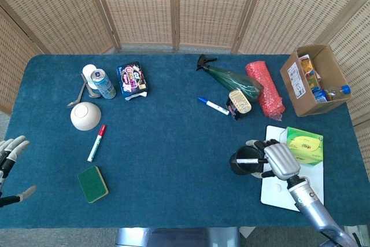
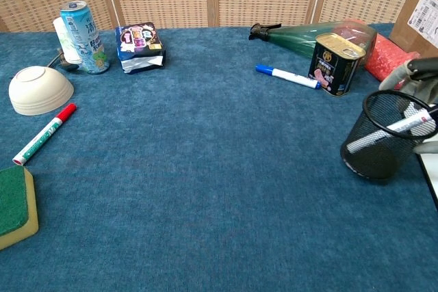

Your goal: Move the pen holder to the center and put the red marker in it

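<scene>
Now right hand (image 1: 280, 159) grips pen holder (image 1: 242, 162).

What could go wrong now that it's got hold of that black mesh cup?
The pen holder looks tilted in the right hand, so it might tip and spill the pen already inside. Moving toward the center, it may snag on the cloth. The red marker lies far left, beside the bowl.

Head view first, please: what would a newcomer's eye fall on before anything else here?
Probably the right hand gripping the black mesh pen holder at the table's right side, a marker already leaning inside it. Next, the red marker lying alone on the blue cloth at the left, between the white bowl and the green sponge.
</scene>
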Available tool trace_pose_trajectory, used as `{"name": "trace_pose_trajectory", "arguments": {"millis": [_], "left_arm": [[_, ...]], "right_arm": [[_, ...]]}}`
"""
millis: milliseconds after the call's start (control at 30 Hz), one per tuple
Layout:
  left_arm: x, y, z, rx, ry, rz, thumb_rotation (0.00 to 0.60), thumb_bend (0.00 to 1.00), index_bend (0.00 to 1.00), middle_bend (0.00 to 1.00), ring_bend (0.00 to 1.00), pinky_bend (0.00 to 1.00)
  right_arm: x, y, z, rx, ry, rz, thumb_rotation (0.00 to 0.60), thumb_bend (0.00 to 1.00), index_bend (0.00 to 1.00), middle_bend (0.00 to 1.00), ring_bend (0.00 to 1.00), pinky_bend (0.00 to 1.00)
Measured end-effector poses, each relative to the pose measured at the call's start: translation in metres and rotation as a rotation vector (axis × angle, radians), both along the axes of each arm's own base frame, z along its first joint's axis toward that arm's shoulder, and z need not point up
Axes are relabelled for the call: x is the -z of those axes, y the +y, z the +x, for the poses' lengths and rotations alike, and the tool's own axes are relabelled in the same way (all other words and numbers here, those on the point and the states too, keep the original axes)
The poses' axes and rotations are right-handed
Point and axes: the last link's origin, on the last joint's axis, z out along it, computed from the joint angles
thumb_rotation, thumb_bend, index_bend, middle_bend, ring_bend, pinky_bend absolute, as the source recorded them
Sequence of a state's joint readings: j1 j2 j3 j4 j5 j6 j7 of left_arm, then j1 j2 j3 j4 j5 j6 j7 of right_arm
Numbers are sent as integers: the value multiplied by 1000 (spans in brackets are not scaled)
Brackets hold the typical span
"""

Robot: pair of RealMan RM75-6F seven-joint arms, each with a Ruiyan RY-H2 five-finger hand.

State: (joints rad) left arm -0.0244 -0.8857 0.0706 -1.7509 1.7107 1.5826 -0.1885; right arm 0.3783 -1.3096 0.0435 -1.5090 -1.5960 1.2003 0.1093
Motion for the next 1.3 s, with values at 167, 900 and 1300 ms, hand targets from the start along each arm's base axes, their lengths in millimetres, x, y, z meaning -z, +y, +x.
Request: {"name": "trace_pose_trajectory", "arguments": {"millis": [167, 900, 1300], "left_arm": [[0, 0, 0, 0, 0, -1, 600, 174, 45, 0, 0, 37], [-8, 2, -4, -8, -42, 0, 600, 175, 45, 0, 0, 37], [-9, 5, -8, -19, -54, -19, 600, 174, 45, 0, 0, 38]], "right_arm": [[0, -5, 20, -35, -36, -3, 600, 0, 418, 499, 426, 382], [71, -35, 167, -236, -27, 115, 600, 0, 425, 484, 402, 412], [121, -46, 218, -292, 30, 137, 600, 0, 430, 487, 402, 413]]}}
